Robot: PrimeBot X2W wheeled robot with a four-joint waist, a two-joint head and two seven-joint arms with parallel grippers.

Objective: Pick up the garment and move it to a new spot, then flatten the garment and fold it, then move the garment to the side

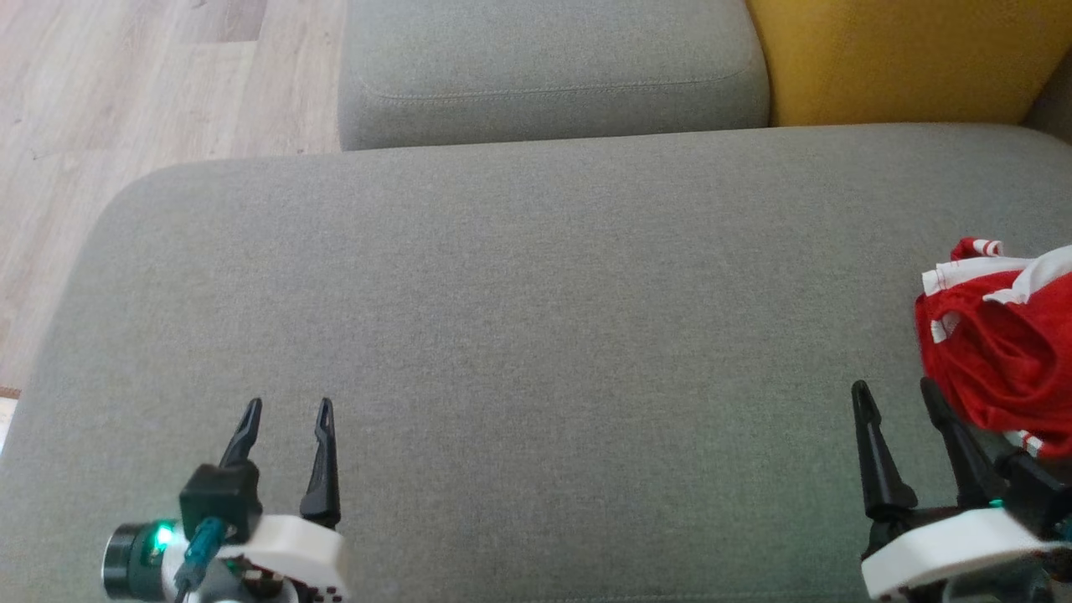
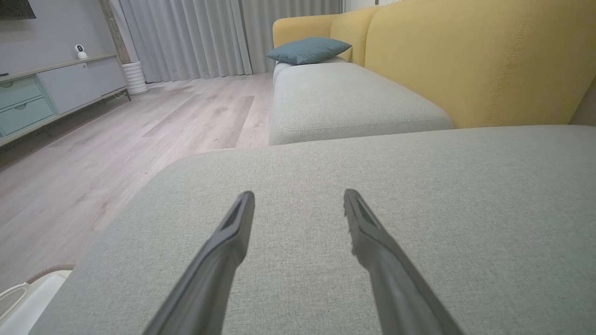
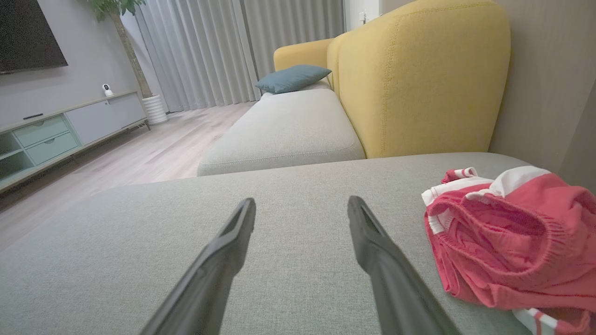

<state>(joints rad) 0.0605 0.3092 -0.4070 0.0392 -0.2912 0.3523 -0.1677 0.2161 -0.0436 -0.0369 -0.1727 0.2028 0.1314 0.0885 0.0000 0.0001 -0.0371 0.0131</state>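
Lying in a loose, roughly folded bundle, the red-and-white garment (image 1: 997, 352) sits at the right end of the grey sofa seat (image 1: 502, 293), neither spread flat nor neatly folded.

The right gripper (image 1: 893, 385) hovers just beside the garment, jaws wide, holding nothing. The left gripper (image 1: 288, 404) hovers well apart from it over bare seat, jaws also wide and empty.

Judgement: the scene fits the end of the job, with the garment roughly folded and moved to the side. For any further move, a good grip takes a single edge, such as the gathered elastic waistband (image 3: 535, 216), not the middle of the pile, so the layers do not lift tangled. The bare seat to the left gives room.

Writing: no brand, label or text is readable on garment or sofa, only white stripes.
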